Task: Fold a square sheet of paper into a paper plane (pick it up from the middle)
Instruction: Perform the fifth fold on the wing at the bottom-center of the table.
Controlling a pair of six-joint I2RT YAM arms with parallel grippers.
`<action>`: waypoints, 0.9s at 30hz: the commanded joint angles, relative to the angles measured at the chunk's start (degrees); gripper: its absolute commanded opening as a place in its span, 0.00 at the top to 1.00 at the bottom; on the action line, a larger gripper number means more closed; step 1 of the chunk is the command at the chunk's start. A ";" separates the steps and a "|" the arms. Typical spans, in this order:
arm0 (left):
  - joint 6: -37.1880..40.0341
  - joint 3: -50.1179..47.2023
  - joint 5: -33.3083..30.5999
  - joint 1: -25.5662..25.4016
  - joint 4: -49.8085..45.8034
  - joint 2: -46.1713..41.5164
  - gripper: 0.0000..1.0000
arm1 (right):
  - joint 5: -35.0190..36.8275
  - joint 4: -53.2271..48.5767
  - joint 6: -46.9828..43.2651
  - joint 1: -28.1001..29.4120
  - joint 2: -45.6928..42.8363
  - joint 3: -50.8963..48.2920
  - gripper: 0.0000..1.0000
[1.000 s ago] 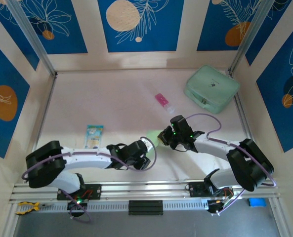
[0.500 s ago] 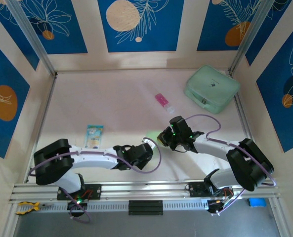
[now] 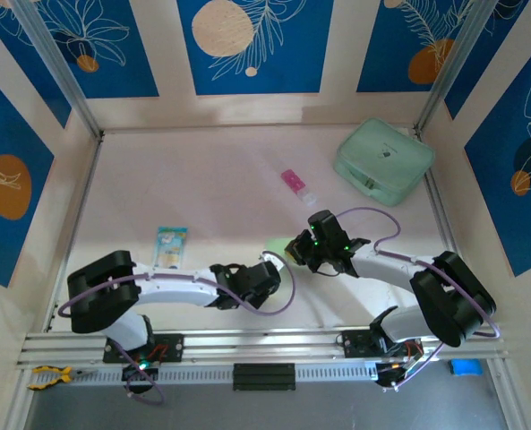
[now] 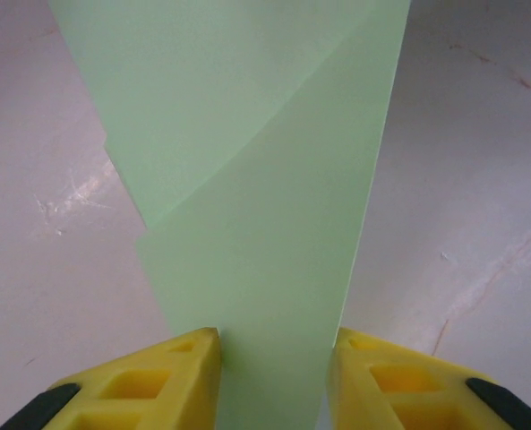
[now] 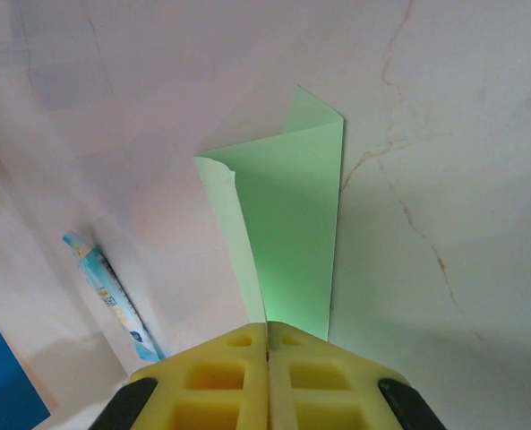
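The pale green sheet of paper (image 3: 278,244) lies low over the table's near middle, folded into a long strip with a diagonal crease (image 4: 247,179). My right gripper (image 3: 295,250) holds one end of it. In the right wrist view its yellow fingers (image 5: 267,327) are pressed together on the paper (image 5: 292,224), which stands up as a folded flap. My left gripper (image 3: 269,262) comes at the strip from the other side. In the left wrist view its jaws (image 4: 274,336) stand apart at the strip. The right finger meets the paper's edge and the paper runs on past the tip of the left one.
A bulky mint-green case (image 3: 383,161) sits at the back right. A small pink-and-white tube (image 3: 293,182) lies behind the paper. A blue-and-white packet (image 3: 171,246) lies to the left, also showing in the right wrist view (image 5: 113,300). Patterned walls enclose the table.
The left arm has shifted right and closer to the paper, covering more of it from above, and its jaws have narrowed. The right arm has stayed put.
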 commanded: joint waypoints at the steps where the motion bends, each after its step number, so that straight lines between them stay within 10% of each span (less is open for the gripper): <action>1: -0.23 2.07 -2.59 -0.75 -2.45 1.16 0.66 | -1.09 0.18 -0.30 -0.22 -1.40 -0.87 0.92; 27: -1.34 2.75 -5.83 -1.30 -4.54 1.73 0.82 | -0.84 0.08 1.00 0.24 -1.75 -0.79 0.92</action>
